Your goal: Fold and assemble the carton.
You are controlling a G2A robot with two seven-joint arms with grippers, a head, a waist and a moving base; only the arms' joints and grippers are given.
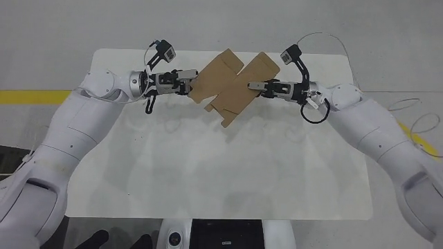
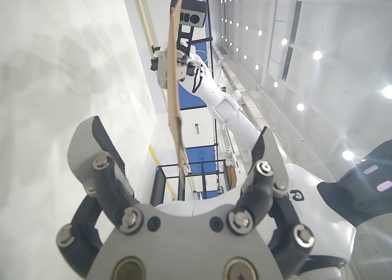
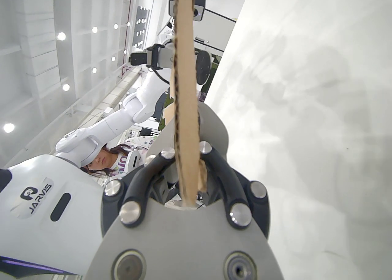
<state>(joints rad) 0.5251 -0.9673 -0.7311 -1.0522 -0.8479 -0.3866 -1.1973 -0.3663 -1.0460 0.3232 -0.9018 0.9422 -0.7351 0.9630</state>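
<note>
Above the far half of the white table [image 1: 208, 180], the carton [image 1: 232, 83] hangs in the air between the two arms. It is a flat brown cardboard blank, not yet folded, with flaps sticking out at its corners. From the top view its broad face looks upward, roughly level with the table and clear of it.

The right hand [image 1: 257, 86] grips the carton at the edge facing that arm. In the right wrist view the cardboard shows edge-on, running straight out from between the grey fingers [image 3: 214, 128]. They are pressed together on it, one on each face, and its corrugated edge sits deep in the grip.

The left hand [image 2: 180, 125] is at the opposite edge of the carton. In the left wrist view its two fingers [image 2: 101, 140] stand wide apart, one on the table side and one on the ceiling side. The thin edge of the cardboard lies in the gap between them, touching neither pad. The carton stretches away from this hand to the right hand, which shows farther off holding the other end. From the top view the left fingertips sit just at the carton's near edge, with the sheet's corner reaching in between them.
</note>
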